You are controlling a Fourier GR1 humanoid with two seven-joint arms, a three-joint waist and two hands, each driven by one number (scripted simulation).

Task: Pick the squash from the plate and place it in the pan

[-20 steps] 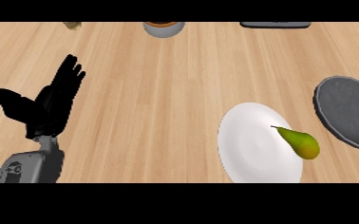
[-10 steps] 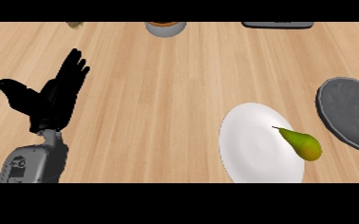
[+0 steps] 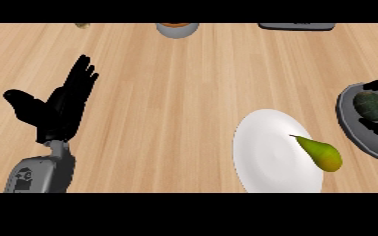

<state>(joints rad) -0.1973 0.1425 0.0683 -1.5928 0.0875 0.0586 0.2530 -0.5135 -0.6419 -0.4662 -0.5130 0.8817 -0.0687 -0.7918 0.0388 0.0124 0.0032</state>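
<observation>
One pear (image 3: 322, 154), green going yellow, lies at the four o'clock edge of the single white plate (image 3: 266, 155), its stem pointing to ten o'clock. At three o'clock sits one dark pan (image 3: 353, 122), partly cut off. Over at nine o'clock the left hand (image 3: 59, 107) rests spread wide, fingers up, holding nothing. One grey bowl (image 3: 177, 29) stands at twelve o'clock.

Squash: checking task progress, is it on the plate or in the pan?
In the pan: the dark green squash is there, apart from the plate.
</observation>
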